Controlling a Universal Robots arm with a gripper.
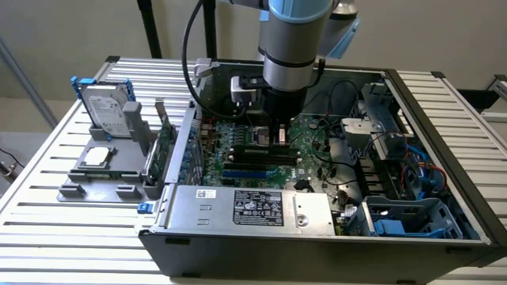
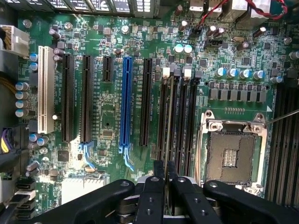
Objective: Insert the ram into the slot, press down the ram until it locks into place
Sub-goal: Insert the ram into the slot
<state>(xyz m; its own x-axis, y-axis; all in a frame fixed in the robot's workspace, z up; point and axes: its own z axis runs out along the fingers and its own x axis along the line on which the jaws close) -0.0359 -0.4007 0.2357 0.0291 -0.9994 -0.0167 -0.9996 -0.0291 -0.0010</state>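
Green but seen edge-on, the ram (image 2: 170, 116) shows as a thin pale strip running out from between the black fingers of the hand (image 2: 166, 172). The fingers are drawn almost together on it, with little more than its thickness between them. The ram lies along the slot (image 2: 163, 112), one of the bank of black memory slots near the square processor socket (image 2: 231, 149), and looks lined up with it end to end. In the exterior view the arm (image 1: 293, 53) reaches low into the open computer case (image 1: 317, 255) on the slatted counter (image 1: 47, 237), its tip at about 1 o'clock from the blue slot (image 1: 246, 174). I judge the pick-up and carry done and the insertion begun. How deep the ram sits I cannot tell, and nothing shows the white end clip (image 2: 166, 72) snapped home, so the locking press looks left to do.
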